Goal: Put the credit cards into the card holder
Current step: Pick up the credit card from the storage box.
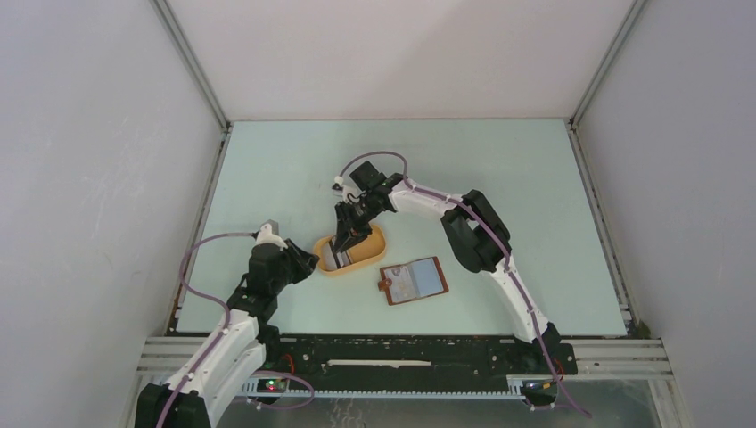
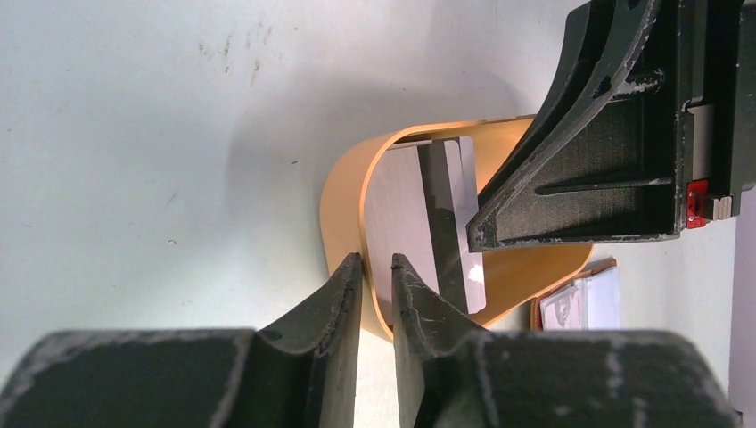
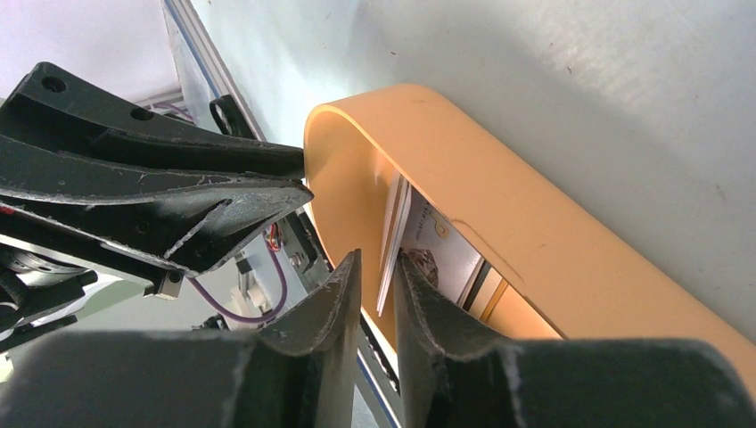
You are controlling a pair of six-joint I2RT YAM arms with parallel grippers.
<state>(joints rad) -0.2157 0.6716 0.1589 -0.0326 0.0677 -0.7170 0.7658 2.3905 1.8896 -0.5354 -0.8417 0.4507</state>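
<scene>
Credit cards [image 2: 401, 205] stand on edge in orange tray [image 2: 343, 205]. One card's corner sits between right gripper's [image 3: 376, 264] narrow jaws; grip unclear. Right arm pitches steeply down. Left gripper [image 2: 376, 264], arm low, pinches tray's end wall.

Soft, even overhead light; the pale counter [image 1: 535, 223] is bright, shadows faint. Wrist views blur the near bases of the left end effector [image 2: 374, 263] and right end effector [image 3: 376, 259]; a broad soft shadow rings the tray [image 2: 343, 205].

Right pincer [image 3: 376, 266] astride upright credit cards [image 3: 441, 245], orange tray [image 3: 553, 259], left pincer [image 3: 305, 176] at rim
</scene>
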